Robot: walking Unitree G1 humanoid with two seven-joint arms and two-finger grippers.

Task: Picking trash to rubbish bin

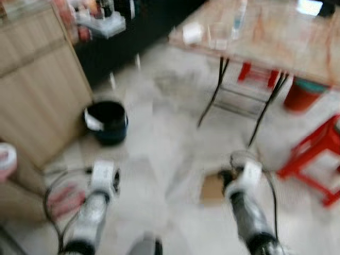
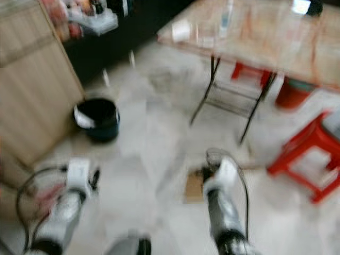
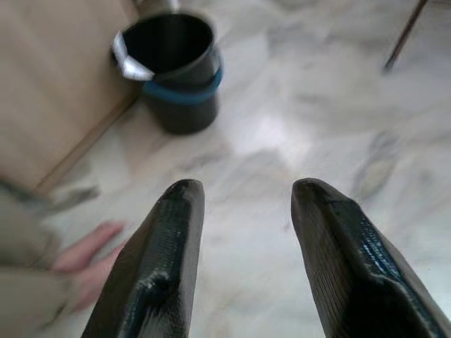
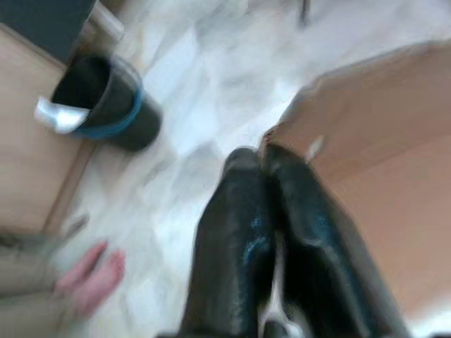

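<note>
Cardboard (image 4: 373, 141) in right tool (image 4: 264, 158) pinch

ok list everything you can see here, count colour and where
rubbish bin: one, black with a blue band, on the floor beside the cabinet
cardboard piece: one, brown, pinched at its edge by the right end effector, above the floor
cabinet: one, light wood, on the robot's left
folding table: one, pale top on black legs, ahead to the right, with small blurred items on it
stools: two, red, one under the table and one to its right
bucket: one, red, under the table
person's bare feet: two, on the floor at the left
left end effector: one, black fingers apart, holding nothing
right end effector: one, black fingers closed on the cardboard
</note>
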